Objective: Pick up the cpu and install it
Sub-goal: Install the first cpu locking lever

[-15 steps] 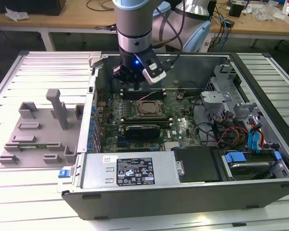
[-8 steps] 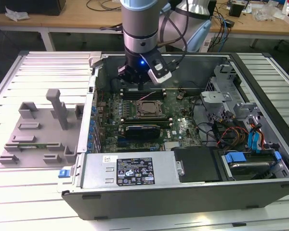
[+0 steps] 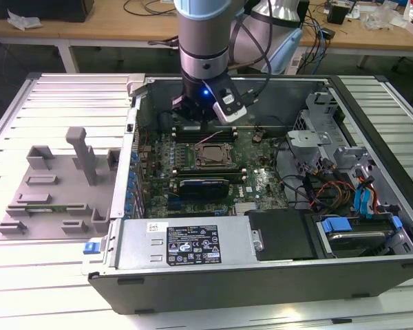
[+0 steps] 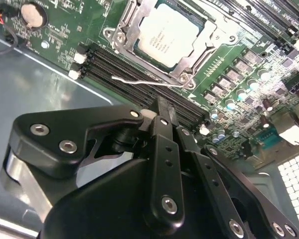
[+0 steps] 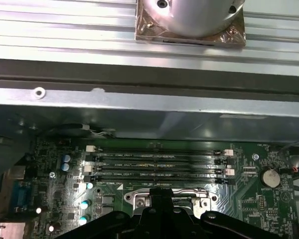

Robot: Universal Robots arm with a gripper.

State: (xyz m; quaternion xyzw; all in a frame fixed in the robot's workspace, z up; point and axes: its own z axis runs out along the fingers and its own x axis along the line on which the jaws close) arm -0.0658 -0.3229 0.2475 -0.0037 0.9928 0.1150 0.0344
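The cpu [image 4: 172, 37] is a flat square chip with a silvery top. It lies inside the metal-framed socket [image 4: 124, 30] on the green motherboard, and it sits mid-board in the exterior view [image 3: 213, 157]. My gripper [image 4: 161, 104] hangs just beside the socket, over the black memory slots [image 4: 114, 62]. Its black fingers are closed together with nothing between them. A thin wire lever [image 4: 139, 80] runs along the socket edge nearest the fingertips. In the first wrist view the gripper [image 5: 164, 211] covers most of the socket frame [image 5: 139, 197].
The open computer case [image 3: 261, 275] has steel walls all round the board. Several cables [image 3: 323, 185] and drive bays [image 3: 354, 230] crowd the exterior view's right. A grey holder tray [image 3: 55, 185] lies on the slatted table at the exterior view's left. A coin battery [image 5: 270, 177] sits on the board.
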